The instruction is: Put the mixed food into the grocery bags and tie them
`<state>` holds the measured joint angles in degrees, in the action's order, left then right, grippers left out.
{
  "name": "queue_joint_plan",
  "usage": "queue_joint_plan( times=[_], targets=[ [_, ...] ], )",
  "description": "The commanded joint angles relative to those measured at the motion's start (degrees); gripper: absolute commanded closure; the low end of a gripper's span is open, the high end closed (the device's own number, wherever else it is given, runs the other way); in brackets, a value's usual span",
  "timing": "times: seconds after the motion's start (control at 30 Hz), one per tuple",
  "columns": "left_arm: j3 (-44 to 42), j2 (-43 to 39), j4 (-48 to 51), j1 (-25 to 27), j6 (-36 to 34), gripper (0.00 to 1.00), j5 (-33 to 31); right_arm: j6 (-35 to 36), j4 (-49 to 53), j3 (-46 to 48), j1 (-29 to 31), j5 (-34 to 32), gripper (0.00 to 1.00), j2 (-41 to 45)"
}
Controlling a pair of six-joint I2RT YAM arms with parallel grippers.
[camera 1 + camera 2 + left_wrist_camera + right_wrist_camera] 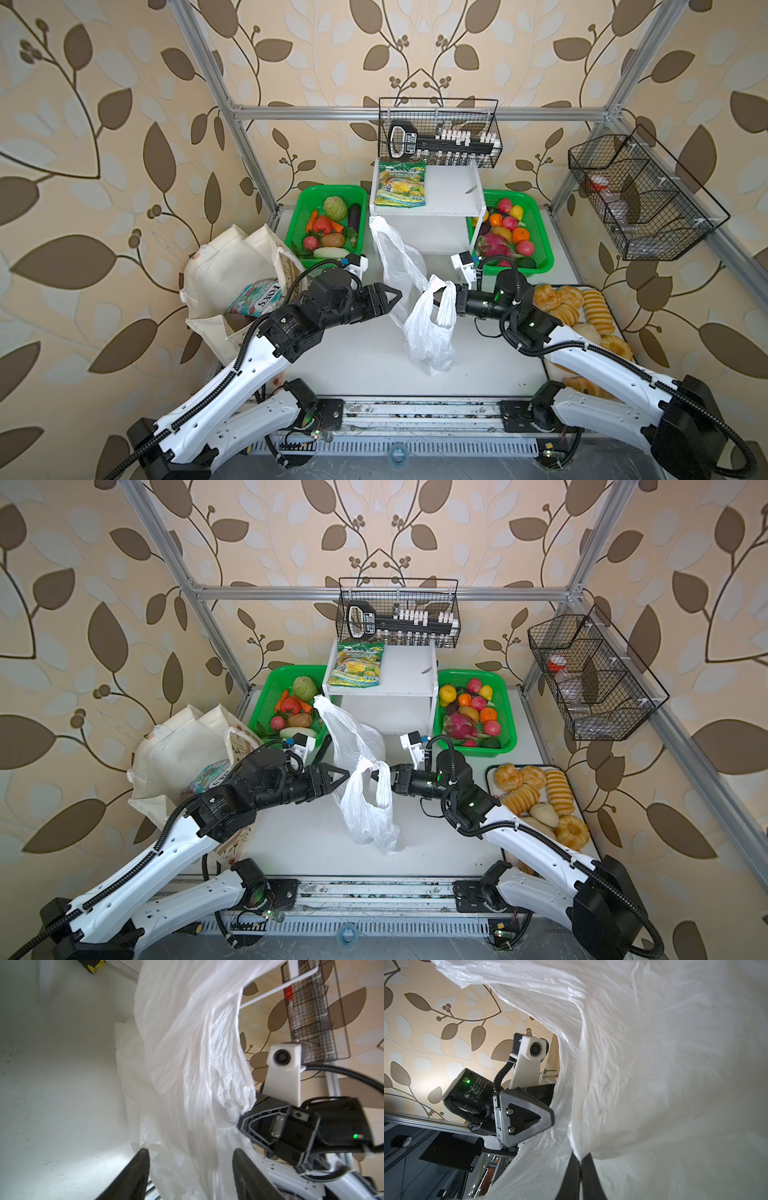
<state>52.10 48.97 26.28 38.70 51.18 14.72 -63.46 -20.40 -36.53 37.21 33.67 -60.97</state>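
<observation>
The white plastic bag (428, 332) (365, 812) hangs over the middle of the table. One handle trails back toward the shelf. My right gripper (451, 297) (377, 776) (580, 1157) is shut on its other handle and holds it up. My left gripper (397, 295) (345, 773) (190, 1151) faces it from the left. Its jaws stand apart, with loose bag film (187, 1084) between them. The cream canvas tote (224, 270) (174, 750) slumps at the left with the FOX'S packet (255, 299) in it. The pink dragon fruit (494, 245) and yellow and orange toy fruits (517, 214) lie in the right green basket (540, 249).
A green basket (307, 195) of toy vegetables stands at the back left. Between the baskets is a white shelf (449, 195) bearing a green-yellow snack packet (401, 185). Bread loaves fill a tray (582, 307) at the right. Wire baskets (440, 133) (640, 199) hang on the frame.
</observation>
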Motion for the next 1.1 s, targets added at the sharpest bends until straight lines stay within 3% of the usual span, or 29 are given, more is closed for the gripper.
queue_joint_plan(
  times=[0.0, 0.1, 0.27, 0.37, 0.53, 0.6, 0.67, 0.8, 0.9, 1.07],
  targets=[
    [0.38, 0.19, -2.76, 0.44, -1.59, 0.65, 0.53, -1.73, -2.06, 0.72, -0.07, 0.79, 1.00, -0.43],
    [3.55, -0.47, 7.28, 0.42, -6.36, 0.99, -8.12, 2.19, 6.19, -0.11, -0.88, -1.44, 1.00, 1.54],
    [7.76, -5.20, 20.64, 0.41, -11.92, 1.00, -23.74, 15.42, 31.78, -2.73, -3.77, -15.42, 1.00, 8.36],
    [7.89, -8.52, 22.40, 0.41, -13.59, 1.00, -27.65, 18.64, 38.65, -2.38, -5.85, -20.29, 1.00, 11.60],
    [9.53, -7.87, 20.80, 0.41, -16.73, 1.00, -23.02, 18.30, 34.76, -1.79, -5.76, -14.99, 1.00, 11.40],
    [11.80, -5.47, 20.88, 0.41, -18.91, 1.00, -20.25, 17.67, 31.67, -1.90, -4.86, -12.11, 0.92, 10.14],
    [14.32, -2.96, 22.09, 0.41, -20.88, 1.00, -18.92, 18.63, 30.68, -2.58, -3.87, -11.28, 0.79, 9.18],
    [18.10, 1.58, 24.90, 0.41, -24.35, 1.00, -17.84, 20.91, 33.91, -4.64, -4.15, -14.26, 0.55, 9.94],
    [18.03, 2.70, 24.52, 0.41, -24.49, 1.00, -17.32, 23.19, 34.70, -5.54, -4.74, -16.33, 0.48, 12.77],
    [15.80, 2.58, 21.00, 0.41, -23.28, 1.00, -16.28, 27.48, 33.89, -6.37, -4.82, -17.77, 0.45, 17.95]
  ],
)
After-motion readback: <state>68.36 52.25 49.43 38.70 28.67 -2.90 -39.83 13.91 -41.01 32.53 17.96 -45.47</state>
